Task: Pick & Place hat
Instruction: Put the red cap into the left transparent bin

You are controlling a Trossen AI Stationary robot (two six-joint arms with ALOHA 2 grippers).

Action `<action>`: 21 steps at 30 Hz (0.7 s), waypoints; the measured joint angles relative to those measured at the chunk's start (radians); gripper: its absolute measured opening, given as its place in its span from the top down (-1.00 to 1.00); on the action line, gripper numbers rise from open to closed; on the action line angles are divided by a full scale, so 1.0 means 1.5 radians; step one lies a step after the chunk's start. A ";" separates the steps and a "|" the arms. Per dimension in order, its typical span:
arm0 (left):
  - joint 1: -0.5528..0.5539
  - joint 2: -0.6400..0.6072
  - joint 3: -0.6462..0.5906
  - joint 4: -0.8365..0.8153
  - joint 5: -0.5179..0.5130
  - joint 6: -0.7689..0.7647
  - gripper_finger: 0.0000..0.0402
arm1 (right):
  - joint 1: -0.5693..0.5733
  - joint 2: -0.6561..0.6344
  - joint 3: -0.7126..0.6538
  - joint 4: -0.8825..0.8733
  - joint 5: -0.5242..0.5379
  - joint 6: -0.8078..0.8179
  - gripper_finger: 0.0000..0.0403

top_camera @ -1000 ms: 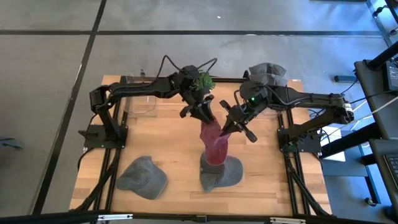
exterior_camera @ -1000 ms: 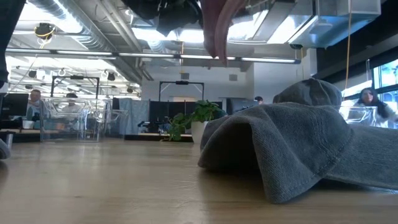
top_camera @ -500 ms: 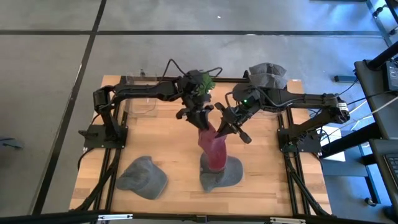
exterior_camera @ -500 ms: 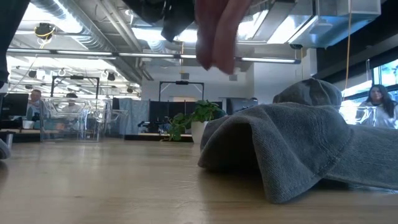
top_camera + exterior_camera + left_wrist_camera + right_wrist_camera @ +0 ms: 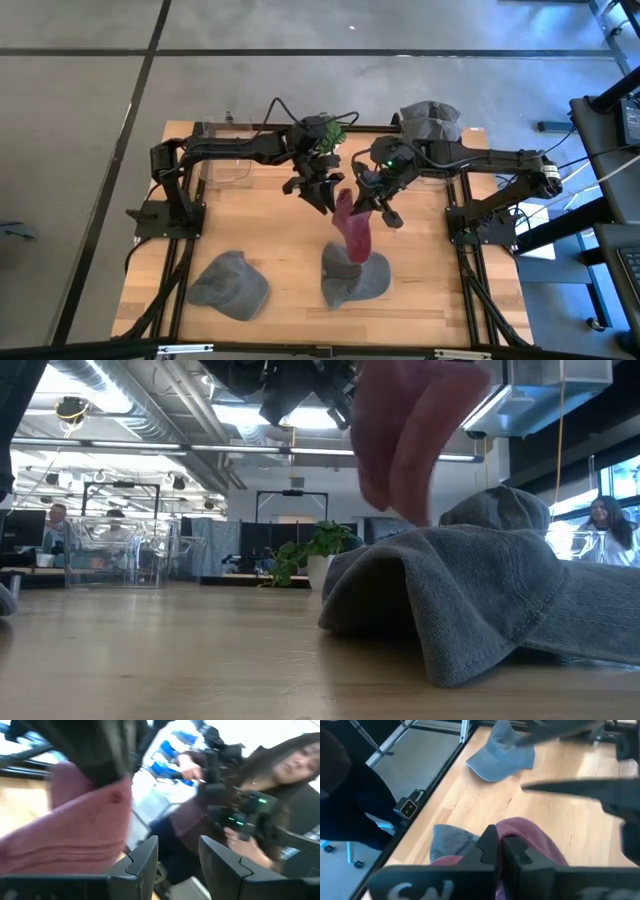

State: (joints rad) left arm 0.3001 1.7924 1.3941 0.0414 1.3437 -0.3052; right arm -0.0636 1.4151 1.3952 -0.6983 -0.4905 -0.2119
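Observation:
A dusky pink hat (image 5: 352,235) hangs in mid-air over a grey cap (image 5: 356,281) that lies on the table near its near edge. In the low view the pink hat (image 5: 410,450) dangles just above the grey cap (image 5: 480,590). My right gripper (image 5: 364,205) is shut on the pink hat's upper end. My left gripper (image 5: 321,192) is open close beside that end, on its left. In the left wrist view the pink hat (image 5: 85,830) lies outside the left gripper (image 5: 177,857). My right gripper (image 5: 498,851) pinches the pink hat's upper edge (image 5: 520,831) between its two shut fingers, coming slanting down from the table's right. The hat is lifted clear and hangs slack below the fingers, its lower end (image 5: 356,250) over the grey cap.
A second grey cap (image 5: 230,285) lies at the near left corner. A third grey hat (image 5: 430,120) sits at the far right edge, beside a small green plant (image 5: 327,128). A clear box (image 5: 225,165) stands far left. People show in the room behind.
The pink hat has swung toward the table's right and hangs lower, close over the grey cap. Its top has drawn away from the left gripper, which stays near where it was. The right gripper has come down a little.

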 joint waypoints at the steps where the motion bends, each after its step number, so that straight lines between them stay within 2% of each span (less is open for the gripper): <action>1: 0.001 0.000 0.000 0.000 -0.026 0.003 0.31 | 0.000 0.000 0.000 -0.003 -0.003 -0.005 0.98; 4: 0.006 0.000 0.000 -0.007 -0.097 0.013 0.31 | 0.008 0.000 0.000 -0.021 -0.015 -0.044 0.97; 7: 0.013 0.000 0.000 -0.021 -0.130 0.040 0.31 | 0.021 0.000 0.000 -0.048 0.011 -0.102 0.99; 14: 0.030 0.000 0.000 -0.053 -0.151 0.083 0.31 | 0.066 0.000 -0.001 -0.090 0.193 -0.275 0.98; 21: 0.033 0.000 0.000 -0.071 -0.167 0.121 0.31 | 0.095 0.000 -0.001 -0.086 0.291 -0.336 0.98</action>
State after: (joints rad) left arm 0.3496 1.7924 1.3941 -0.0658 1.0938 -0.1244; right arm 0.0787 1.4147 1.3945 -0.8271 -0.0535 -0.7153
